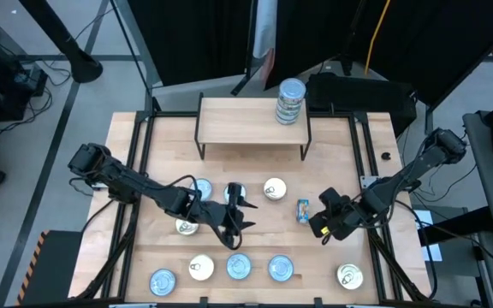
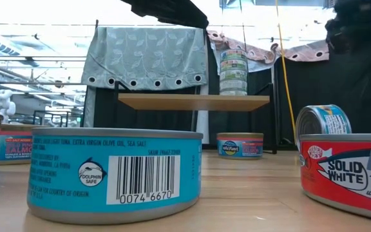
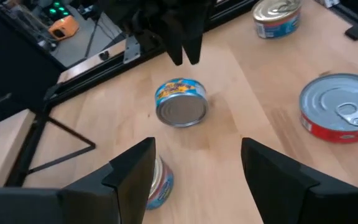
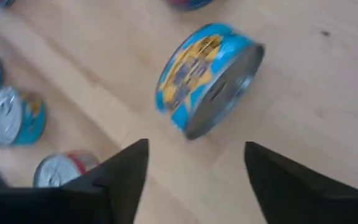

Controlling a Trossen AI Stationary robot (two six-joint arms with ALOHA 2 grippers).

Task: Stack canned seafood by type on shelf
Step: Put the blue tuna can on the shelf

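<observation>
A stack of four tins (image 1: 290, 101) stands on the shelf (image 1: 253, 120) at the far side, also in the low view (image 2: 233, 73). One blue-and-yellow tin (image 1: 303, 210) rests on its side wall on the table, between my two grippers. My right gripper (image 1: 319, 216) hangs open just right of it, fingers (image 4: 194, 168) apart above the tin (image 4: 210, 78). My left gripper (image 1: 240, 210) stands open to its left, pointing at the tin (image 3: 181, 102), with nothing between its fingers (image 3: 197, 168).
Several flat tins lie along the table's near edge (image 1: 239, 267), with one at the near right (image 1: 349, 275). More (image 1: 199, 190) lie around my left gripper, (image 1: 187, 226), (image 1: 274, 188). A red-sided tin (image 3: 340, 115) lies close by. The shelf's left half is bare.
</observation>
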